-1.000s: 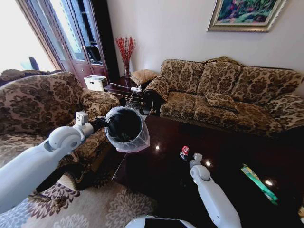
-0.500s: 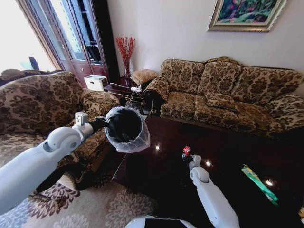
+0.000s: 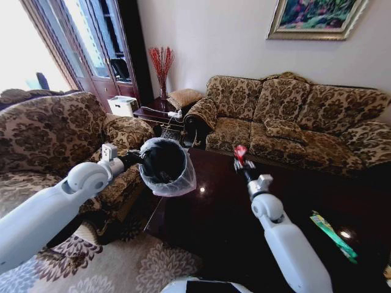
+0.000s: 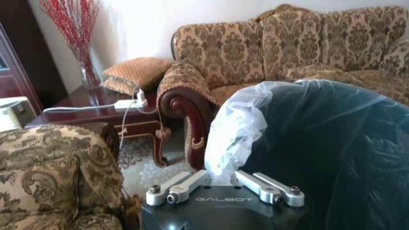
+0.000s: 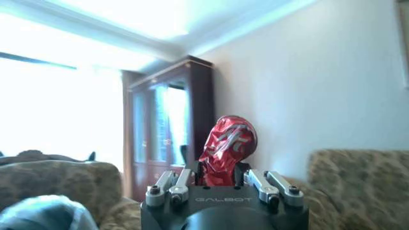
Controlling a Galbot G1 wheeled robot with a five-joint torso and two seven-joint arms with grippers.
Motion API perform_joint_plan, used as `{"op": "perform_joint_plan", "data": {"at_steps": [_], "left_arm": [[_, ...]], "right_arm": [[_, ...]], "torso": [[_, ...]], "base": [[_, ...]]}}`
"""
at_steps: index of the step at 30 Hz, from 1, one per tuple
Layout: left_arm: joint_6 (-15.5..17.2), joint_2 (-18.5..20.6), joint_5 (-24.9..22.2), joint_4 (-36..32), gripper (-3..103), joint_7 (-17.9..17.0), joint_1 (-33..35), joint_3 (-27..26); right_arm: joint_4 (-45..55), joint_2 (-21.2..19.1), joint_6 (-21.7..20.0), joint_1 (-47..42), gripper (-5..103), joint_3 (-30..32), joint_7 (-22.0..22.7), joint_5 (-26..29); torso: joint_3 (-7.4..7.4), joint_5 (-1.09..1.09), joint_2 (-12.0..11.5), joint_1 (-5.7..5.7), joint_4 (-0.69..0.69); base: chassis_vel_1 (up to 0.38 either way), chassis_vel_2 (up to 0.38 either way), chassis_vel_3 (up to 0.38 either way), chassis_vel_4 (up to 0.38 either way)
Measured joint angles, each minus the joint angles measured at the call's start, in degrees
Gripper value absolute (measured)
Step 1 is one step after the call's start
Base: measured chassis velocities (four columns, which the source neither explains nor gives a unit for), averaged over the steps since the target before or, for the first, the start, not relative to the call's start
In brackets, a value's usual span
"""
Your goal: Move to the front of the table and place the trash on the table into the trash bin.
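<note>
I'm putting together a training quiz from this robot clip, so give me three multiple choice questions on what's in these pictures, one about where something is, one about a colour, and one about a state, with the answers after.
1. Where is the trash bin?
A. Standing on the table
B. Held up by the left gripper, beside the table's edge
C. On the sofa

2. What colour is the can in the right gripper?
A. Red and white
B. Blue
C. Plain grey

3. What state is the right gripper in?
A. Open and empty
B. Shut on the can, raised above the table
C. Resting flat on the table

Answers:
1 B, the head view shows the left gripper gripping the bin's lined rim in the air.
2 A, the right wrist view shows a red can with white marks.
3 B, the fingers clamp the can well above the tabletop.
</note>
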Motion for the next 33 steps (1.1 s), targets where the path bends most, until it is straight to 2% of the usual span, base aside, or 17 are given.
{"op": "perform_joint_plan", "data": {"at_steps": [2,3,5,8,9,10,12,14,17,22,25,28,29,30,32,33], "left_arm": [[0.3,-0.1,-0.1,0.1,2,0.0,-0.6,0.5],[1.1,0.0,-0.8,0.2,2,0.1,-1.5,1.2],[1.4,0.2,-1.2,0.2,2,0.3,-1.5,1.4],[2.2,0.9,-2.8,0.2,2,0.3,-1.5,1.5],[2.5,1.1,-3.5,0.1,2,0.1,-1.5,1.4],[2.5,1.1,-3.5,0.1,2,0.1,-1.5,1.4],[2.8,1.5,-4.8,-0.2,2,-0.3,-1.4,1.2],[2.8,1.6,-5.0,-0.2,2,-0.4,-1.5,1.2],[3.0,1.9,-5.5,-0.1,2,-0.5,-1.6,1.2],[3.0,2.3,-5.6,0.0,2,-0.5,-1.2,0.5],[3.0,2.6,-5.8,0.0,2,-0.3,-1.1,-0.2],[2.9,2.6,-5.8,-0.1,2,-0.2,-1.1,-0.6],[2.9,2.6,-5.8,-0.1,2,-0.2,-1.1,-0.7],[2.9,2.6,-5.8,-0.1,2,-0.2,-1.1,-0.7],[2.8,2.6,-5.8,-0.3,2,-0.1,-0.8,-1.1],[2.8,2.6,-5.8,-0.3,2,-0.1,-0.8,-1.1]], "right_arm": [[0.4,-0.7,0.0,0.8,35,-0.2,-0.6,0.9],[1.5,-3.1,0.0,3.8,35,-1.3,-3.3,4.6],[1.8,-3.9,0.0,5.1,35,-2.0,-4.2,6.1],[1.8,-6.2,-0.1,11.2,35,-8.4,-8.6,12.3],[1.1,-6.2,-0.1,13.2,35,-11.2,-9.6,12.8],[1.1,-6.2,-0.1,13.2,35,-11.2,-9.6,12.8],[-1.1,-4.6,-0.2,18.1,35,-18.0,-11.1,13.3],[-1.6,-4.0,-0.3,19.4,35,-20.1,-11.1,13.3],[-4.8,-1.1,-1.0,25.1,35,-28.8,-10.8,12.5],[-7.2,0.6,-1.8,27.7,35,-32.7,-10.3,9.9],[-9.0,1.4,-2.4,29.0,35,-35.7,-8.6,6.2],[-9.1,1.4,-3.0,29.0,32,-36.3,-7.7,4.2],[-9.1,1.4,-3.0,28.9,37,-36.3,-7.6,3.8],[-9.1,1.4,-3.0,28.9,37,-36.3,-7.6,3.8],[-9.2,1.0,-2.1,28.7,47,-36.7,-6.6,2.6],[-9.2,1.0,-2.1,28.7,47,-36.7,-6.6,2.6]], "torso": [[0.00,0.00,0.0,0.00,0.00],[0.00,0.01,0.0,0.01,-0.05],[0.01,0.01,0.0,0.01,-0.07],[0.00,0.03,0.0,0.01,-0.04],[0.00,0.02,0.0,0.00,-0.04],[0.00,0.02,0.0,0.00,-0.04],[0.00,-0.02,0.0,0.00,-0.02],[0.00,-0.01,0.0,0.00,0.00],[0.00,0.00,0.0,0.01,-0.01],[0.00,0.00,0.0,0.01,-0.04],[0.01,0.00,0.0,0.01,-0.02],[0.01,0.00,0.0,0.01,-0.04],[0.00,0.00,0.0,0.01,-0.04],[0.00,0.00,0.0,0.01,-0.04],[0.00,0.02,0.0,0.01,-0.04],[0.00,0.02,0.0,0.01,-0.04]], "base": [[0.000,0.000,0.000,0.000],[0.000,0.000,0.000,0.000],[0.000,0.000,0.000,0.000],[0.000,0.000,0.000,0.000],[0.000,0.000,0.000,0.000],[0.000,0.000,0.000,0.000],[0.000,0.000,0.000,0.000],[0.000,0.000,0.000,0.000],[0.000,0.000,0.000,0.000],[0.000,0.000,0.000,0.000],[0.000,0.000,0.000,0.000],[0.000,0.000,0.000,0.000],[0.000,0.000,0.000,0.000],[0.000,0.000,0.000,0.000],[0.000,0.000,0.000,0.000],[0.000,0.000,0.000,0.000]]}}
